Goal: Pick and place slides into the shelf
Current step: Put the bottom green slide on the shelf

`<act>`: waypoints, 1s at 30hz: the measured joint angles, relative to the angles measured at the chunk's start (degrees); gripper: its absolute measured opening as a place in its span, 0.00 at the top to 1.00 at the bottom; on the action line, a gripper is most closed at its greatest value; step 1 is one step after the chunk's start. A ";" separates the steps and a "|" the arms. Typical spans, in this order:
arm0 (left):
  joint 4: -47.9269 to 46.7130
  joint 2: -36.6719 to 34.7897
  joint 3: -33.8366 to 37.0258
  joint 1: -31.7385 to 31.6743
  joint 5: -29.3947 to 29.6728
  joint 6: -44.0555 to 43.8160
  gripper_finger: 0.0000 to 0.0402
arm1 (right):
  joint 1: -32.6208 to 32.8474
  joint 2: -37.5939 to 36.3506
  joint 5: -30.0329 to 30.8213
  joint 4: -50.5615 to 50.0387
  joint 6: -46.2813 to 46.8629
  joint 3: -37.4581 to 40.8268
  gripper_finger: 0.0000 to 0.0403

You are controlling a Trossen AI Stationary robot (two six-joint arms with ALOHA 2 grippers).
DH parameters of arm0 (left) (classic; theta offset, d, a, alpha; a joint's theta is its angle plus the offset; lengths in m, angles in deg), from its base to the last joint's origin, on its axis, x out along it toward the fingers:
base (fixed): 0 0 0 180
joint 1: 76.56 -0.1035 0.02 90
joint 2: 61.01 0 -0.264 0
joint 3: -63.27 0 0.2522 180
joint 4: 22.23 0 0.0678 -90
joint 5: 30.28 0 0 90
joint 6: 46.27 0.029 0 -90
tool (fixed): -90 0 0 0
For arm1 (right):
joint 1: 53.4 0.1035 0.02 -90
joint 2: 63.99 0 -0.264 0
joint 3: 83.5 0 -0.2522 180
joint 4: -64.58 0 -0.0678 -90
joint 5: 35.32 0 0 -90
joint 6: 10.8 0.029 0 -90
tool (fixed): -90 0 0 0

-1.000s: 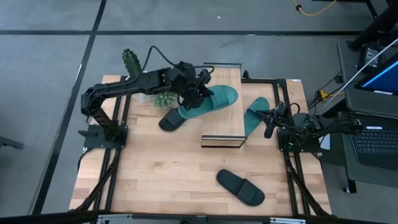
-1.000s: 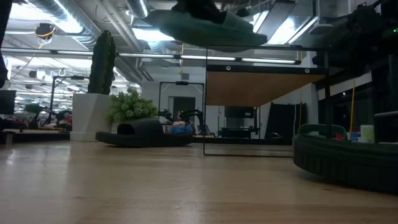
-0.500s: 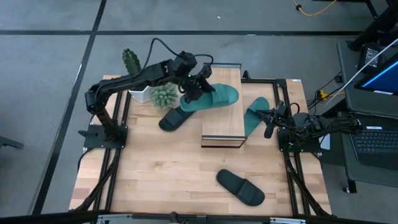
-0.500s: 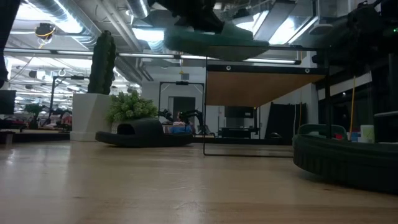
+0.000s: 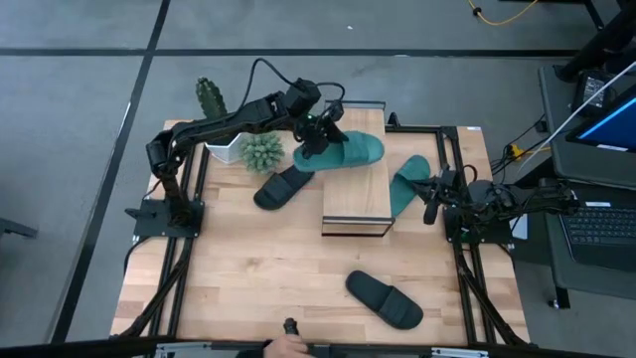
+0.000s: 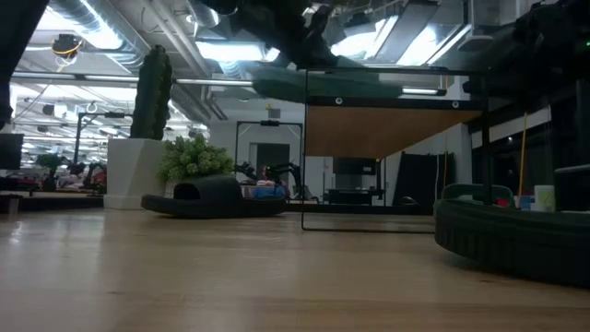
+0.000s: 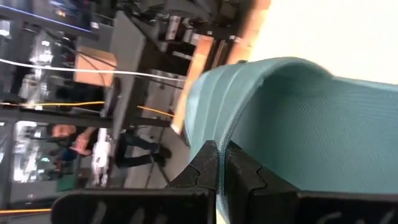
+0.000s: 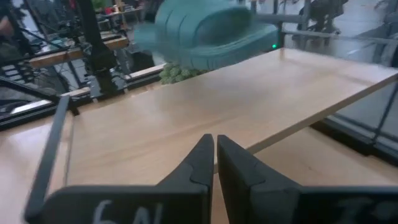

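My left gripper (image 5: 318,131) is shut on a teal slide (image 5: 346,151), which hangs over the far left corner of the shelf (image 5: 355,194), just above its wooden top (image 6: 396,129). A second teal slide (image 5: 407,184) lies on the table right of the shelf. One black slide (image 5: 283,186) lies on its sole at the shelf's left side, and another black slide (image 5: 385,298) lies near the front. My right gripper (image 5: 429,199) waits shut at the table's right side, holding nothing. My left gripper pinches the edge of the teal slide's ribbed strap (image 7: 214,134) between its two fingers (image 7: 205,165). It comes from the table's left, slanting down. The slide is lifted, about level, with one end reaching out over the shelf's top; whether it touches the top I cannot tell.
A small green plant (image 5: 260,151) and a cactus in a white pot (image 5: 209,97) stand at the far left, close to my left arm. A person's hand (image 5: 288,345) shows at the table's near edge. Bare wood lies in the table's front left (image 5: 248,268).
My left gripper has carried the teal slide toward the table's far edge and slightly right, and lower, closer to the shelf's top. The slide now hangs more over the shelf's far left corner. My right arm has kept still.
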 joint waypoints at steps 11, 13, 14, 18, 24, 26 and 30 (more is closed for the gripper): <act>2.61 0.09 0.00 -5.35 -7.47 0.11 1.00 | 0.02 0.15 0.06 1.21 -6.66 0.00 0.94; 2.57 0.09 0.00 -5.97 -7.49 0.10 1.00 | 0.00 0.16 0.09 2.10 -9.18 0.00 0.94; 2.55 0.09 0.00 -6.20 -7.48 0.10 1.00 | 0.01 0.17 0.11 2.96 -10.31 0.00 0.94; 3.18 0.09 0.00 -6.51 -7.45 -0.06 1.00 | 0.00 0.15 0.12 5.63 -15.00 0.00 0.94; 8.38 0.09 0.00 -6.44 -9.69 -3.24 1.00 | 0.00 0.13 0.15 7.75 -18.15 -0.02 0.94; 9.87 0.09 0.00 -6.44 -10.13 -4.34 1.00 | 0.01 0.13 0.16 7.76 -18.23 -0.02 0.94; 12.49 0.09 0.00 -6.01 -10.07 -5.23 1.00 | 0.02 0.13 0.16 7.94 -18.23 -0.02 0.94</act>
